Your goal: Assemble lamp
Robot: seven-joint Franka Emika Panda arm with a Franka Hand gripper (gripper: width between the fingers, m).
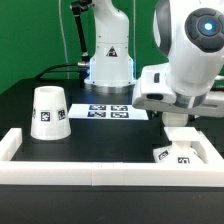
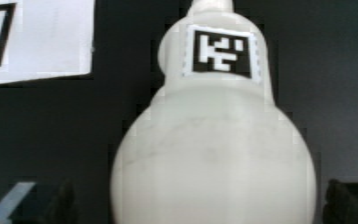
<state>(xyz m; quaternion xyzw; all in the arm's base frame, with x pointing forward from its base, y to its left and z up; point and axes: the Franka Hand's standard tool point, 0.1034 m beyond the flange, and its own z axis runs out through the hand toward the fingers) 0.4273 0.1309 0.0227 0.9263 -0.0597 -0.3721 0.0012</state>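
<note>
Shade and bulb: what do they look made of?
Shade: matte white, probably plastic, maybe 3D-printed; even surface with no glare, and a printed black-and-white tag on its side. Bulb: same matte white with faint mottling and no shine; likely plastic, can't confirm.

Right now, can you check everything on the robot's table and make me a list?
Surface: black table.
Job's things: shade upright at the exterior view's left; bulb under the gripper; base at the exterior view's right.
Clutter: marker board; white border bar along the table's edge.
Grippers: gripper open, one finger on each side of the bulb.
Cables: black cable beside the arm's base.
Surroundings: green backdrop.
</note>
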